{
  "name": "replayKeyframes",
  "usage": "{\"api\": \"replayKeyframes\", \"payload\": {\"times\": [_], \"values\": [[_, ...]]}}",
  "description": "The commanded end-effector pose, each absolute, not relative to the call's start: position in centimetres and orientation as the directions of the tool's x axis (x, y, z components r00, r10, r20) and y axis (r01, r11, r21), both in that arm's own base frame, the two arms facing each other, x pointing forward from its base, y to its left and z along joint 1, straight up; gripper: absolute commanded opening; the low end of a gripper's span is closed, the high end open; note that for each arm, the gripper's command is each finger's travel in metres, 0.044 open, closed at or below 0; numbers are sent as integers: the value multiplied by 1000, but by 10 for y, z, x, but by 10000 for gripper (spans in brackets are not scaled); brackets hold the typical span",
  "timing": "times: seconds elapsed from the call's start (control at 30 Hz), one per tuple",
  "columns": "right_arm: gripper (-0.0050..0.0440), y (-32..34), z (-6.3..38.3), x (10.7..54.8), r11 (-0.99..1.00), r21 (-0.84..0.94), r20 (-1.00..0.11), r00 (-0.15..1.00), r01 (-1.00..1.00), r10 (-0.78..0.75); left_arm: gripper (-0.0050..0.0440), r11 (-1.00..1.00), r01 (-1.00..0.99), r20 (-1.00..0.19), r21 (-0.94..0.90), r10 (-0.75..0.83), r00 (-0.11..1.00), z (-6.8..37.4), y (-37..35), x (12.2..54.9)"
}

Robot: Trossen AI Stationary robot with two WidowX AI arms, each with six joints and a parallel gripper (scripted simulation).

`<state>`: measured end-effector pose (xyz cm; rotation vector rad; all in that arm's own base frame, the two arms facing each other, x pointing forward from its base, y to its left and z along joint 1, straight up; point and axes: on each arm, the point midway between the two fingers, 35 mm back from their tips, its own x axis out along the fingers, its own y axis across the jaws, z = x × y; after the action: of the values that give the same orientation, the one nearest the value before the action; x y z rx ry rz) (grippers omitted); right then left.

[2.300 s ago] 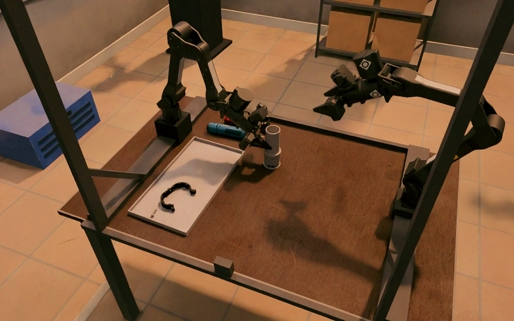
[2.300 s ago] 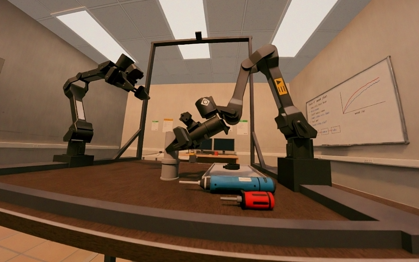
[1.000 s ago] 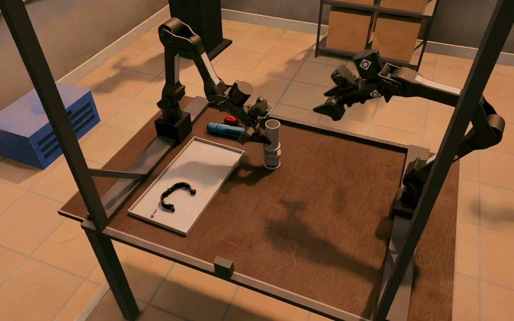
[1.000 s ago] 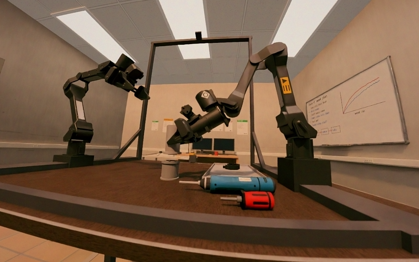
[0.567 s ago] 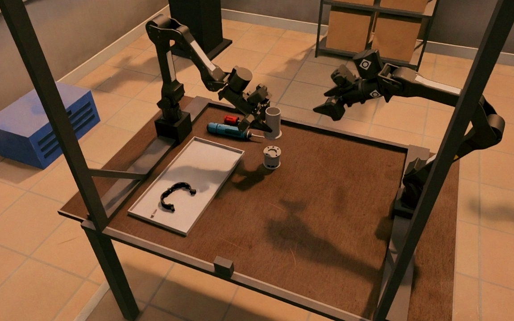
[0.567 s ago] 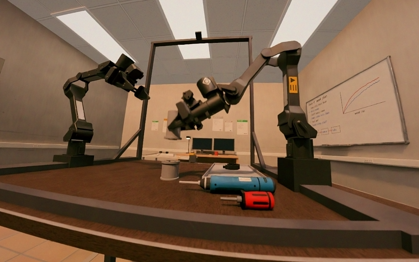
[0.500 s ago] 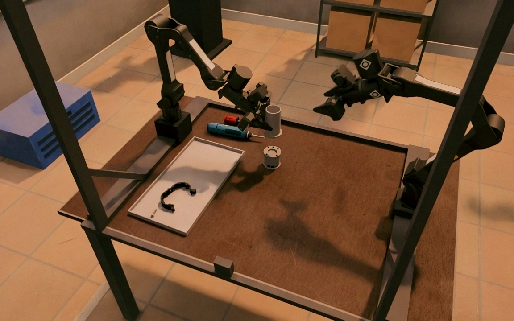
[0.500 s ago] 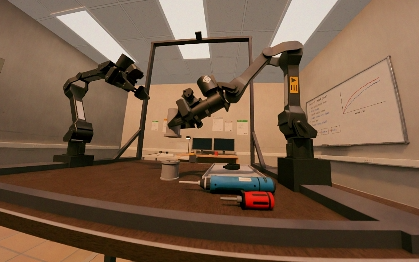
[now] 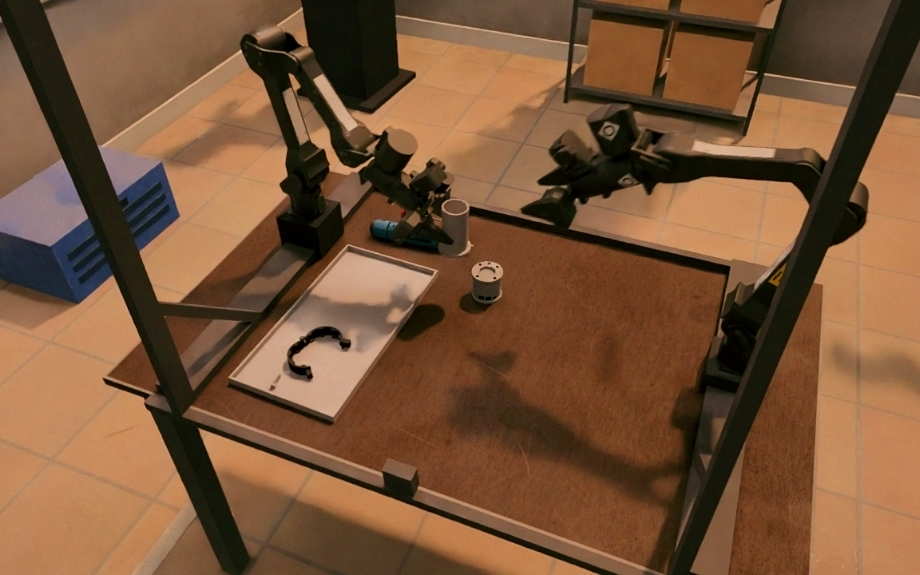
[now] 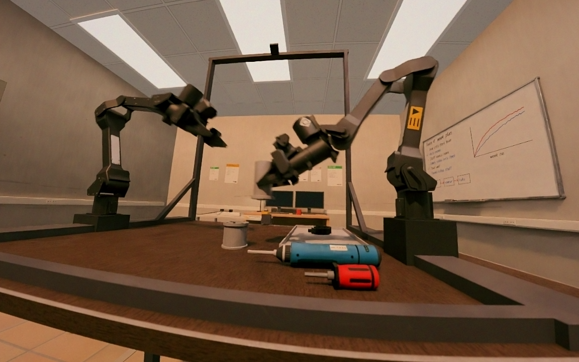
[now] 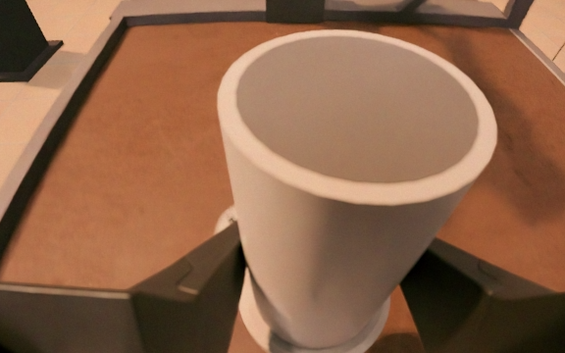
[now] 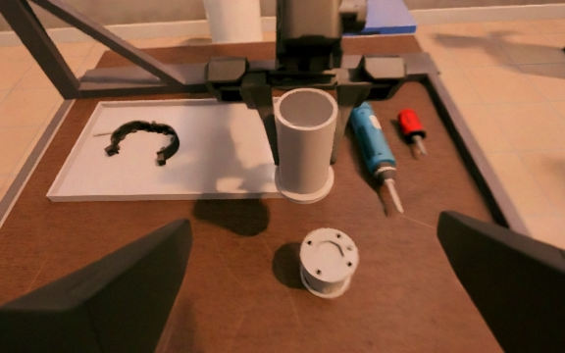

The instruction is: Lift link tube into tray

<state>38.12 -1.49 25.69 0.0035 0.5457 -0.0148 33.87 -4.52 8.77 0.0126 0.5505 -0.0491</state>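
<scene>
My left gripper (image 9: 442,225) is shut on the link tube (image 9: 454,226), a pale grey open tube with a flange at its bottom. It holds the tube upright in the air, clear of the table, beside the far end of the tray. The tube fills the left wrist view (image 11: 346,196) between the fingers and shows in the right wrist view (image 12: 305,147). The joint module (image 9: 486,280) (image 12: 329,262), a short grey cylinder, stands upright on the table in front of the tube, apart from it. My right gripper (image 9: 556,204) is open and empty, high over the table's far edge.
The white tray (image 9: 338,327) lies at the left with a black curved clamp (image 9: 315,348) in it. A blue screwdriver (image 10: 323,254) and a red one (image 10: 351,276) lie near the left arm's base. The cell's frame posts stand at the edges.
</scene>
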Motion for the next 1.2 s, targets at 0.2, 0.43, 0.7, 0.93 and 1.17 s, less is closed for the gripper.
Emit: {"api": "replayKeyframes", "payload": {"times": [0.2, 0.43, 0.7, 0.93, 1.17], "values": [[440, 12, 232, 438, 999, -1, -497, 867, -46, 40, 212, 999, 45, -490, -6, -42, 871, 89, -63, 299], [440, 13, 229, 440, 999, 0, -500, 865, -49, 42, 212, 999, 45, -488, -12, -45, 872, 97, -66, 303], [440, 13, 228, 437, 999, -1, -503, 863, -49, 42, 212, 998, 53, -582, -43, -68, 810, 112, -77, 300], [440, 13, 228, 437, 999, -1, -503, 863, -49, 42, 212, 997, 53, -680, -56, -77, 729, 113, -85, 296], [440, 13, 228, 437, 999, -1, -503, 863, -49, 42, 212, 997, 50, -794, -61, -79, 603, 111, -92, 288]]}}
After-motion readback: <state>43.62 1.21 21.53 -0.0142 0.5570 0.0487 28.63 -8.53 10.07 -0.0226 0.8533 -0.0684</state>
